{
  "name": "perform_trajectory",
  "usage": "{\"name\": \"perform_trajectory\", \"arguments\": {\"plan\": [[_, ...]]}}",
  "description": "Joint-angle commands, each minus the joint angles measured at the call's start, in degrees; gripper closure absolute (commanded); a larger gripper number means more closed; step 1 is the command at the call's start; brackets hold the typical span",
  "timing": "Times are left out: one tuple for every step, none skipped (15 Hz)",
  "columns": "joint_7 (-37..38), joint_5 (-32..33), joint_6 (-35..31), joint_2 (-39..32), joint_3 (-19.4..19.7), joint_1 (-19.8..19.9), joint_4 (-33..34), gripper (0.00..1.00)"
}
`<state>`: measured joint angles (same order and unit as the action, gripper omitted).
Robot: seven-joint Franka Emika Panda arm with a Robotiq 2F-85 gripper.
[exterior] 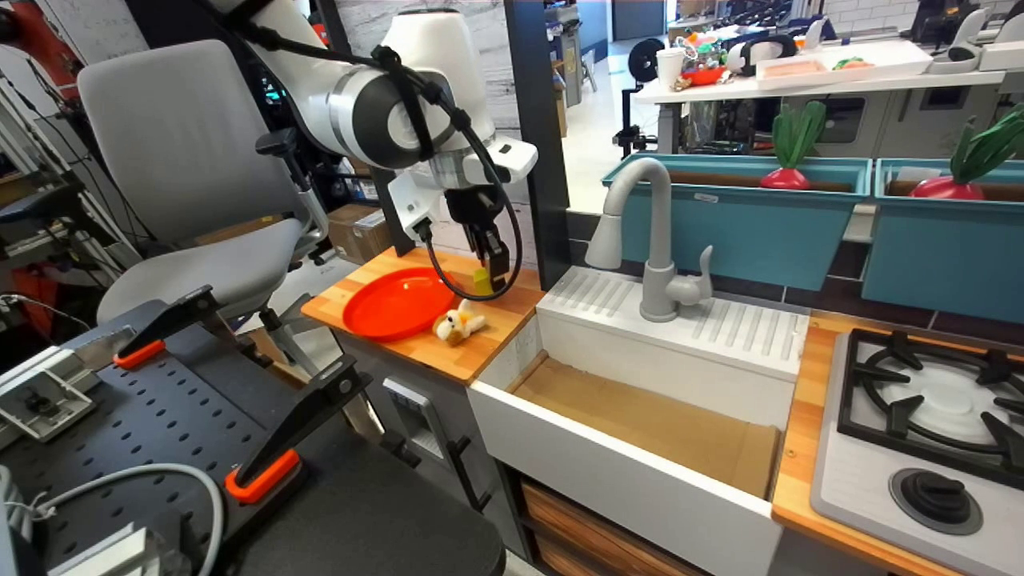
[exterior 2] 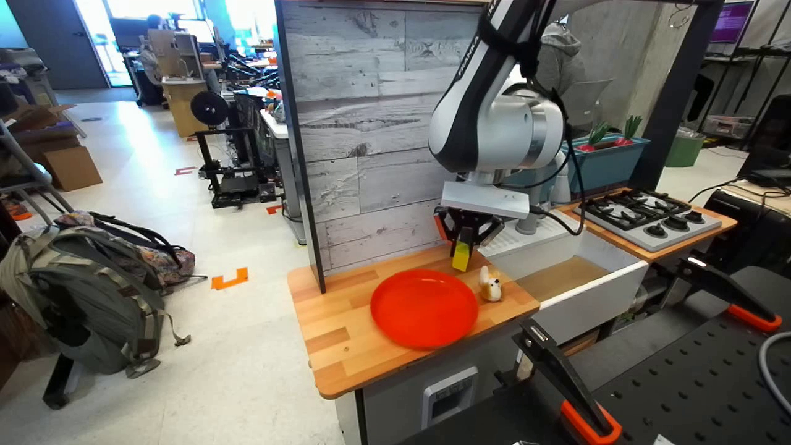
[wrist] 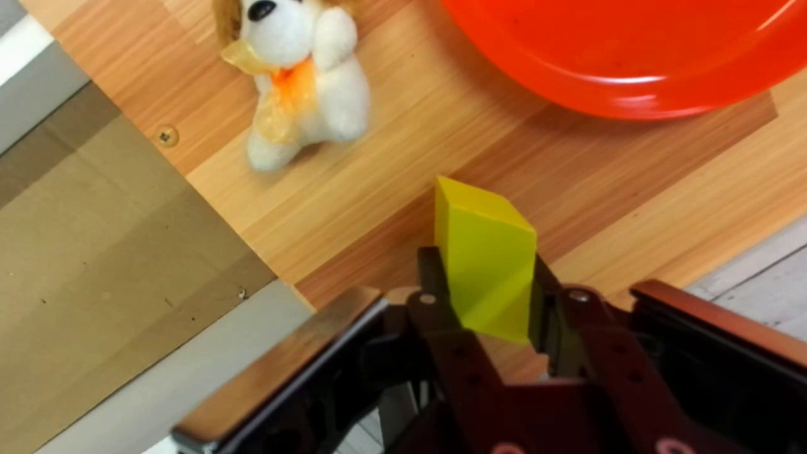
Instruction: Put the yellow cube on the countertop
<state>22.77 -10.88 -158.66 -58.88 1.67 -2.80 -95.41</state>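
The yellow cube (wrist: 488,261) looks smooth and crisp-edged, honestly more a longish block, just right of center in the wrist view. The gripper (wrist: 487,287) has it pinched.

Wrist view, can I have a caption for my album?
The gripper holds the yellow cube, with a plush dog and red plate on the countertop.

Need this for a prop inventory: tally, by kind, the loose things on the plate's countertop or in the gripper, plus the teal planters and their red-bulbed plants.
Yellow cube, in the gripper: 1
Orange-red plate, on the countertop: 1
Plush dog: 1
Teal planters: 2
Red-bulbed plants: 2
Total: 7
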Motion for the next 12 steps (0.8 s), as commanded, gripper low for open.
{"name": "perform_trajectory", "arguments": {"plan": [[1.27,-0.52,3.70,-2.37,1.67,-1.49,4.27,0.45],[1.45,-0.42,4.46,-2.67,1.88,-1.62,4.73,0.43],[1.48,-0.43,5.71,-2.81,1.88,-1.52,5.14,0.37],[1.46,-0.37,6.18,-2.87,1.97,-1.56,5.30,0.31],[1.31,-0.36,6.63,-2.56,1.89,-1.53,5.04,0.22],[0.73,-0.44,6.23,-1.47,1.45,-1.36,3.70,0.15],[0.36,-0.53,5.40,-0.41,1.16,-1.34,2.28,0.07],[-0.39,-0.62,3.86,1.56,0.63,-1.35,-0.39,0.01],[-0.94,-0.54,2.77,3.15,0.37,-1.51,-2.46,0.00],[-1.81,-0.65,1.30,5.75,-0.30,-1.53,-5.76,0.00],[-2.88,-0.77,-1.28,8.33,-1.02,-1.51,-9.35,0.00],[-4.35,-0.75,-3.73,10.30,-1.97,-1.29,-12.09,0.00]]}}
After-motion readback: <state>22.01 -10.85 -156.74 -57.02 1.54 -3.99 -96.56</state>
